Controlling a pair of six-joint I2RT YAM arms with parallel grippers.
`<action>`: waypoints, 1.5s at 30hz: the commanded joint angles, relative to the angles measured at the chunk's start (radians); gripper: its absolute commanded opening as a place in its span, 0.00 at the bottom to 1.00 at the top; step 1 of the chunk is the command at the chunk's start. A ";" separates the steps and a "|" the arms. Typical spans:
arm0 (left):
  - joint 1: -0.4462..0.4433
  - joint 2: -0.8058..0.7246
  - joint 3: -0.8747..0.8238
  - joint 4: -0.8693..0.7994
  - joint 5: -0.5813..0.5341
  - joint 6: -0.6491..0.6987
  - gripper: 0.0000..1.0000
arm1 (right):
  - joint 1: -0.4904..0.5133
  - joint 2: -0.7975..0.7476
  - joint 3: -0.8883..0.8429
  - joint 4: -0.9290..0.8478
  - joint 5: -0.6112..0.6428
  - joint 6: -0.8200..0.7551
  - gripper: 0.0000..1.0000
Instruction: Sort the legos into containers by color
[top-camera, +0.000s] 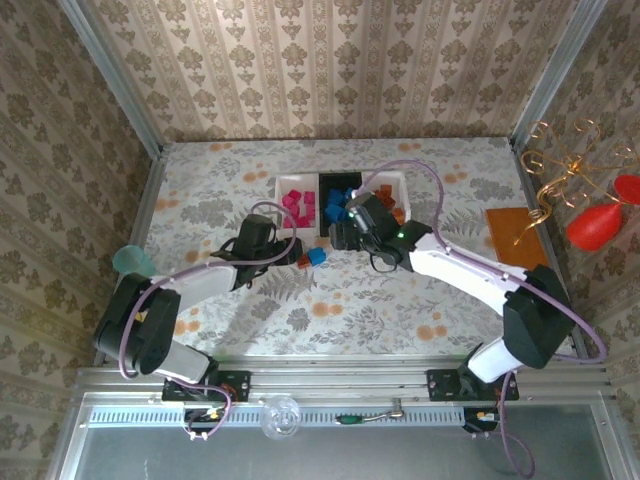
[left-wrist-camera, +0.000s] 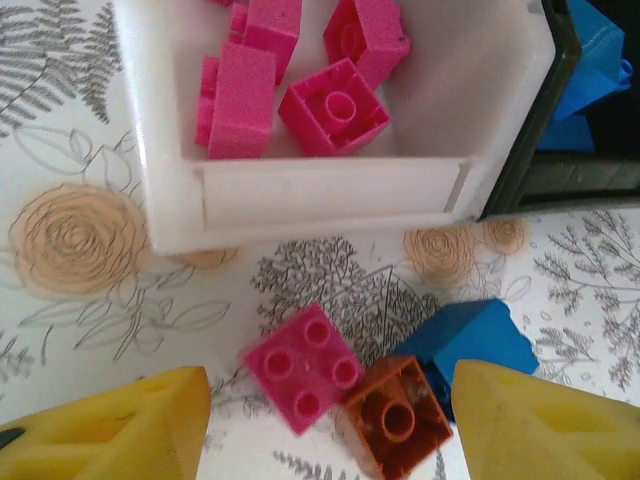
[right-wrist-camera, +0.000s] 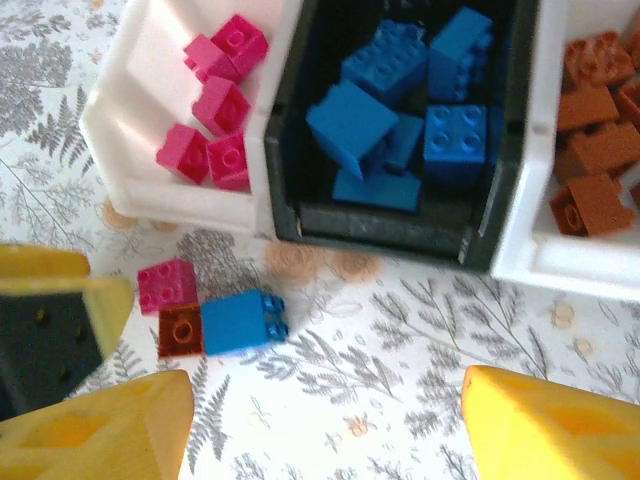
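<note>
Nearest you: your left gripper (left-wrist-camera: 330, 400) is low over the table (top-camera: 400, 300), jaws partly open and gripping nothing. Three loose legos sit bunched between the yellow fingers (left-wrist-camera: 110, 430):
- a pink brick (left-wrist-camera: 302, 367), studs up, on the left;
- an orange-brown brick (left-wrist-camera: 395, 420) touching its corner;
- a blue brick (left-wrist-camera: 470, 340) on the right, against the orange-brown one.

The right-hand finger is just beside the blue brick. You cannot tell whether they touch.

Your right gripper (right-wrist-camera: 325, 385) is to the right of that cluster, above bare floral tabletop. Its jaws are wide and empty. From its wrist camera the three loose bricks lie to the left, outside its fingers, with the left gripper's finger next to them.

Just past the loose bricks is the row of three containers, side by side and touching:
- The left white tray (left-wrist-camera: 320, 195) holds pink bricks (right-wrist-camera: 222, 105) only. Its near wall is close behind the pink loose brick.
- The black middle tray (right-wrist-camera: 370, 225) holds blue bricks (right-wrist-camera: 350, 120), heaped at angles.
- The right white tray (right-wrist-camera: 520, 255) holds orange-brown bricks (right-wrist-camera: 590, 150).

Further right, well apart from the trays, a flat orange-brown mat (top-camera: 515, 232) lies by the table's edge.
</note>
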 joint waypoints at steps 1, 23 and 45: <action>0.004 0.054 0.038 0.006 -0.030 0.029 0.65 | 0.004 -0.088 -0.057 0.043 0.005 0.045 0.73; 0.030 -0.125 -0.202 -0.117 -0.166 -0.033 0.43 | 0.007 -0.325 -0.195 0.032 0.064 0.046 0.74; -0.030 0.037 -0.085 -0.090 -0.185 -0.008 0.59 | 0.007 -0.374 -0.210 0.003 0.072 0.049 0.74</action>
